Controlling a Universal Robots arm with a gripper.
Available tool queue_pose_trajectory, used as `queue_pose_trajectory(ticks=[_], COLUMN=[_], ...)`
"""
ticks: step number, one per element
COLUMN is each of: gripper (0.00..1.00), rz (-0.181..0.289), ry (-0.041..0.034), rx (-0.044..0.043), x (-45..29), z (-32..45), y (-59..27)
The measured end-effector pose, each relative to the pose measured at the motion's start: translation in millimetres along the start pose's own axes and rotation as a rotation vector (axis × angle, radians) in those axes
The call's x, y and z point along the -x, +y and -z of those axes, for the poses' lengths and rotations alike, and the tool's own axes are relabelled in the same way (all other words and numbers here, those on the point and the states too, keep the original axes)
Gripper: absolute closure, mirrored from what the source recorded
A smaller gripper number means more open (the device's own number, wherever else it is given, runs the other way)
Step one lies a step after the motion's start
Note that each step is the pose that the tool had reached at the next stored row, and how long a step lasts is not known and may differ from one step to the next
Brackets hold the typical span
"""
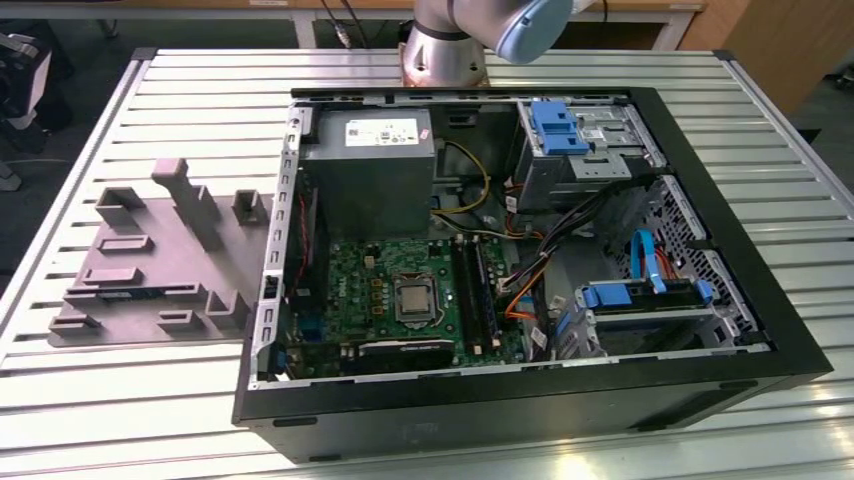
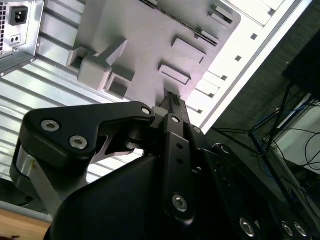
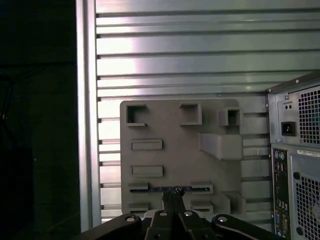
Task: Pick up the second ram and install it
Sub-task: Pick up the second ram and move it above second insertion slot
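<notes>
Slatted metal table (image 1: 134,400): carries an open computer case (image 1: 534,420) and, at the exterior view's left, a grey tray (image 1: 147,225). Second ram (image 1: 140,293): standing on its long edge in a tray slot, long axis across the exterior view. Gripper (image 3: 173,196): fingers pressed together, empty, apparently high over the tray. In the first wrist view the ram lies crosswise just beyond the fingertips.

Above the grey tray (image 1: 147,235) the space is open from overhead. On the tray, low blocks (image 3: 202,188) sit at both ends of the ram stick (image 3: 152,189), and a tall post (image 1: 178,185) rises toward the tray's opposite edge. The computer case (image 1: 274,300) stands just beside the tray on the exterior view's right. Bare table slats (image 1: 120,400) border the tray's other sides.
</notes>
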State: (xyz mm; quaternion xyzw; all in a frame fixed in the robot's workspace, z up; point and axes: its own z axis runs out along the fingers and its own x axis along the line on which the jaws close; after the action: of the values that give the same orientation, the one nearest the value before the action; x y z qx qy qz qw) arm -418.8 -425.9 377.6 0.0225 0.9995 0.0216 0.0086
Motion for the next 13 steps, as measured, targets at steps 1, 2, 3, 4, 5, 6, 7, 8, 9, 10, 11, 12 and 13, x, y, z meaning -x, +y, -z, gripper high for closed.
queue_pose_trajectory(ticks=[1, 2, 3, 4, 5, 6, 7, 8, 9, 10, 11, 12, 13], gripper=[0.89, 0.89, 0.89, 0.89, 0.89, 0.89, 0.89, 0.89, 0.89, 0.89, 0.89, 0.89, 0.89], rz=[0.012, 0.027, 0.043, 0.059, 0.077, 0.094, 0.112, 0.129, 0.146, 0.163, 0.179, 0.195, 0.211], ry=[0.0005, 0.0011, 0.0019, 0.0025, 0.0033, 0.0041, 0.0049, 0.0056, 0.0063, 0.0070, 0.0077, 0.0085, 0.0092], rx=[0.0002, 0.0004, 0.0007, 0.0010, 0.0013, 0.0015, 0.0018, 0.0021, 0.0023, 0.0025, 0.0025, 0.0026, 0.0028], x=[0.0, 0.0, -0.1, -0.2, -0.2, -0.2, -0.3, -0.3, -0.3, -0.4, -0.4, -0.4, -0.5], z=[0.0, -0.1, -0.1, -0.1, -0.2, -0.3, -0.3, -0.4, -0.4, -0.5, -0.6, -0.6, -0.6], y=[0.0, 0.0, 0.0, 0.0, -0.1, 0.0, 0.0, -0.1, -0.1, -0.1, -0.1, -0.1, -0.1])
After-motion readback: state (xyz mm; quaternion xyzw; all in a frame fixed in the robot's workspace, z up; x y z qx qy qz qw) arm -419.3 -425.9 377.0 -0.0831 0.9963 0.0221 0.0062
